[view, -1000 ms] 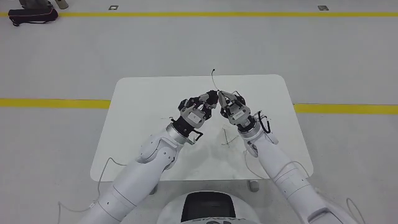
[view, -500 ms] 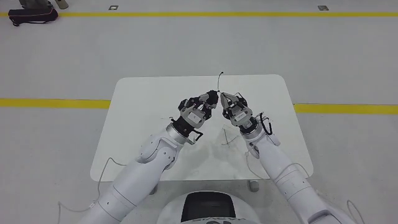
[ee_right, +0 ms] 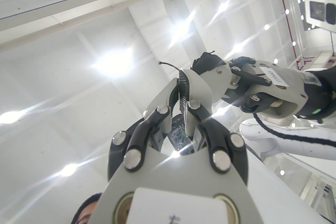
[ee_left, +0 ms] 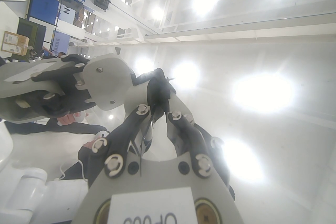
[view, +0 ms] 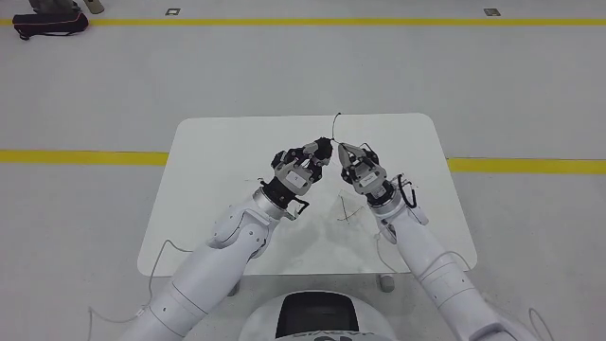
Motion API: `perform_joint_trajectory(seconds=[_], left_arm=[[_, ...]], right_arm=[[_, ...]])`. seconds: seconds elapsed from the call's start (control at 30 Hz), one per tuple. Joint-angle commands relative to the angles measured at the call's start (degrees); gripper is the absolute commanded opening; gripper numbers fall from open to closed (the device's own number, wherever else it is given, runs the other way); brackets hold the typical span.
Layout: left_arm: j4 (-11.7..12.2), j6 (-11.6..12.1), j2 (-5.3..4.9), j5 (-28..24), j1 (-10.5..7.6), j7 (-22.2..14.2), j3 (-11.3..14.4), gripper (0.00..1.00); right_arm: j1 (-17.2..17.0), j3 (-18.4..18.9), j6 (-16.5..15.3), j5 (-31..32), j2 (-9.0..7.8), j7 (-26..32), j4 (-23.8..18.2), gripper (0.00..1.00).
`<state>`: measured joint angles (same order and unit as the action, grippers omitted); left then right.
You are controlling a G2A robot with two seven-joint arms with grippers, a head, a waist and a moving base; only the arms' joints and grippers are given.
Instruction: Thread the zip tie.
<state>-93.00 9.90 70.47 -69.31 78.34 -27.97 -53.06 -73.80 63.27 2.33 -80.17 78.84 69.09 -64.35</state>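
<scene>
Hovering above the middle of the white table (view: 218,152), the left gripper (view: 325,148) and the right gripper (view: 347,152) were raised side by side, the left one on the left and the right one on the right. Both were tilted upward, with their tips very close together. The zip tie (view: 335,125) was off the table and held up between the two tips. It showed as a thin black line rising from them toward the far edge of the table and ended in a small knob at its far end.

In the right wrist view, the right gripper (ee_right: 179,82) had its two ribbed fingers (ee_right: 183,93) pressed flat together. The thin curved end of the zip tie (ee_right: 169,65) stuck out past the fingertips, so this gripper was clamped on it. The left gripper's dark tips sat just beside it.

In the left wrist view, the left gripper (ee_left: 160,88) also had its fingers drawn together at the tips. A thin black strand of the zip tie (ee_left: 143,146) ran down between them toward the palm, so it too gripped the tie.

A few thin dark strands (view: 346,210) lay on the table on the near side of the right gripper, too fine to tell what they were. A yellow line (view: 85,157) ran across the floor to the left and right of the table.
</scene>
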Motion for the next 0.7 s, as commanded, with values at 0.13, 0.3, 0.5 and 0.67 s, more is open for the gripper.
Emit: perform_joint_trajectory(seconds=[0.13, 0.3, 0.5, 0.67], left_arm=[[0.0, 0.0, 0.0, 0.0, 0.0, 0.0, 0.0, 0.0], [0.0, 0.0, 0.0, 0.0, 0.0, 0.0, 0.0, 0.0], [0.0, 0.0, 0.0, 0.0, 0.0, 0.0, 0.0, 0.0], [0.0, 0.0, 0.0, 0.0, 0.0, 0.0, 0.0, 0.0]], right_arm=[[-0.4, 0.6, 0.3, 0.3, 0.07, -0.1, 0.0, 0.0], [-0.6, 1.0, 0.4, 0.5, 0.13, -0.3, 0.0, 0.0], [-1.0, 1.5, 0.5, 0.9, 0.2, -0.4, 0.0, 0.0], [-1.3, 1.9, 0.6, 1.2, 0.24, -0.4, -0.1, 0.0]])
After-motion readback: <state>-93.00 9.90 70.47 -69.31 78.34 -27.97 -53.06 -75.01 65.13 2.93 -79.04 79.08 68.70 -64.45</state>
